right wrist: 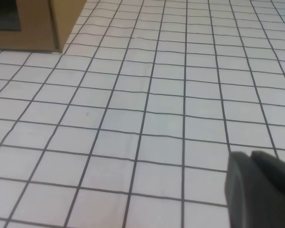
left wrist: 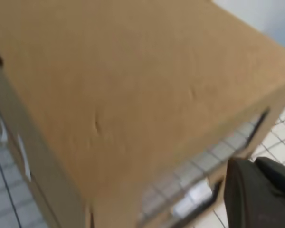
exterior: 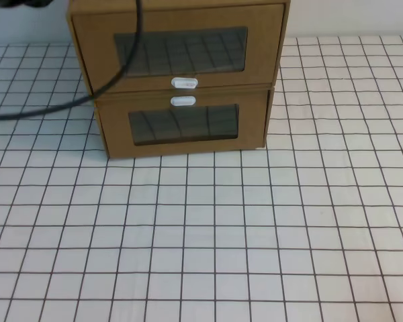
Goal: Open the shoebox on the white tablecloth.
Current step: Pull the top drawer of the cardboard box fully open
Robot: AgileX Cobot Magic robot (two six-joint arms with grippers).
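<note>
A black cable (exterior: 101, 90) crossed the upper left, draping over the stacked boxes. The shoebox (exterior: 181, 47) — white tab (exterior: 184, 83) below its window — sat shut atop the like brown box (exterior: 185, 124), both at the far middle of the white tablecloth (exterior: 201, 235). The left end effector (left wrist: 261, 194) hung blurred just beside the upper box's top; whether its jaws were apart could not be told. The right end effector (right wrist: 259, 190) hovered closed, empty, over bare cloth — well apart from the boxes.
</note>
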